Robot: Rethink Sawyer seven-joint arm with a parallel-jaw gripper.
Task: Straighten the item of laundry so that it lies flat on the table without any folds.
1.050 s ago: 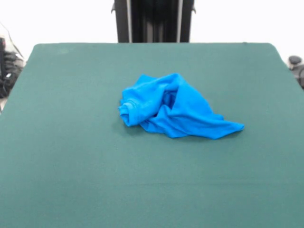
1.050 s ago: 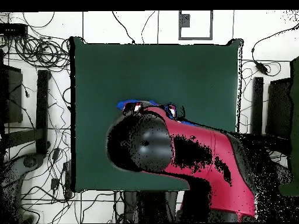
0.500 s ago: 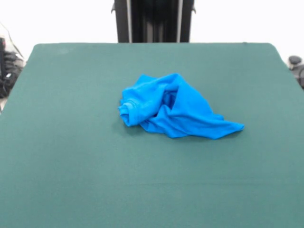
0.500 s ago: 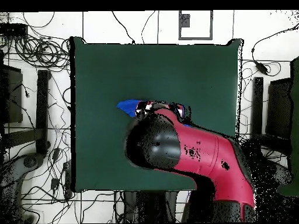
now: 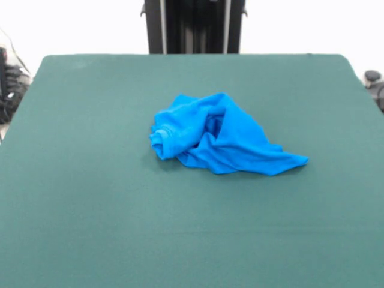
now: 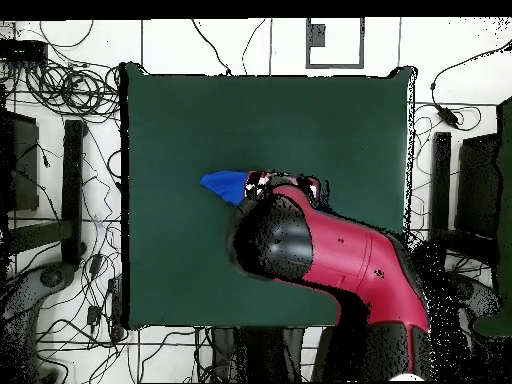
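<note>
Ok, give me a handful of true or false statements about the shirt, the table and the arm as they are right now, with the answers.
1. The blue T-shirt lies crumpled in a heap. True.
2. The shirt hangs over the table's edge. False: it sits near the middle of the green table, well clear of every edge.
3. In the overhead view the red and black arm covers most of the shirt. True: only a blue tip shows beside it.
4. A second cloth lies on the table. False: the shirt is the only cloth.
5. The front view shows the gripper touching the shirt. False: no gripper shows there.
</note>
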